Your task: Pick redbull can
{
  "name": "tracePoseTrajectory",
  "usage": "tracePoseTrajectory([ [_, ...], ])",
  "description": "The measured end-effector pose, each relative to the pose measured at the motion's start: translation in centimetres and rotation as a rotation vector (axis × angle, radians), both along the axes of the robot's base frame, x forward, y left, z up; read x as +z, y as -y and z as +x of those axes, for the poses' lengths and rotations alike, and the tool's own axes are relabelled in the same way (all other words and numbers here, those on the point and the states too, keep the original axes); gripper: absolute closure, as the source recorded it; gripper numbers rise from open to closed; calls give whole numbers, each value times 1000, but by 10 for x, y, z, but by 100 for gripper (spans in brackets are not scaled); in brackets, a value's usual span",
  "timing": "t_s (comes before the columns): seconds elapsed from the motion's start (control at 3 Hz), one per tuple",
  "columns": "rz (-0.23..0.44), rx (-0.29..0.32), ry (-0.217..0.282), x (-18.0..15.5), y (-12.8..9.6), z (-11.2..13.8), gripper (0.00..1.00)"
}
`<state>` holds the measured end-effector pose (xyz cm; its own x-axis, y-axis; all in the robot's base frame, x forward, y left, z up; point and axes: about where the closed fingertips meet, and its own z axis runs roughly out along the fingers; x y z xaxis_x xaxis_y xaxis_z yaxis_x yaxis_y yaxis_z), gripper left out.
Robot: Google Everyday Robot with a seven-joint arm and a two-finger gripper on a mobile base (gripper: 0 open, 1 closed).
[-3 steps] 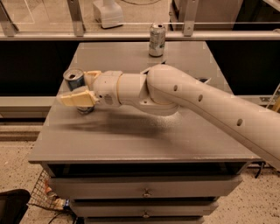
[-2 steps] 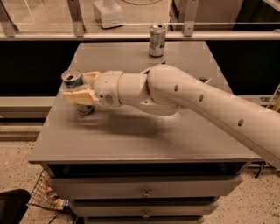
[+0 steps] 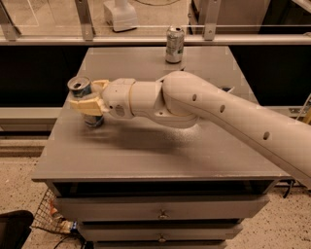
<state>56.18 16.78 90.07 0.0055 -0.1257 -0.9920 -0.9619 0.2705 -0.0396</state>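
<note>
The redbull can [image 3: 82, 89] is a slim blue-and-silver can with a silver top. It stands near the left edge of the grey table [image 3: 146, 151], leaning slightly. My gripper [image 3: 92, 96] reaches in from the right at the can's mid-height. One cream finger [image 3: 86, 105] lies across the can's front and the other [image 3: 100, 85] sits behind it, both closed against its body. The can's base [image 3: 93, 120] shows below the fingers, down at the tabletop.
A shorter silver-and-green can [image 3: 174, 44] stands at the table's far edge. A metal rail [image 3: 146, 40] with posts runs behind the table. A white object [image 3: 120, 14] sits beyond the rail. Drawers [image 3: 160, 214] are below the top. A wire basket [image 3: 51, 219] is on the floor at left.
The near finger has moved in toward the can, and the fingers now press on its sides. The arm has hardly moved otherwise.
</note>
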Motion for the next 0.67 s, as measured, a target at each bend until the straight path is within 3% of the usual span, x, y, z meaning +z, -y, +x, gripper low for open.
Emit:
tracePoseTrajectory([
  [0.33,0,0,0,0,0,0,100],
  [0.67,-3,-7,40,31,12,-2,100],
])
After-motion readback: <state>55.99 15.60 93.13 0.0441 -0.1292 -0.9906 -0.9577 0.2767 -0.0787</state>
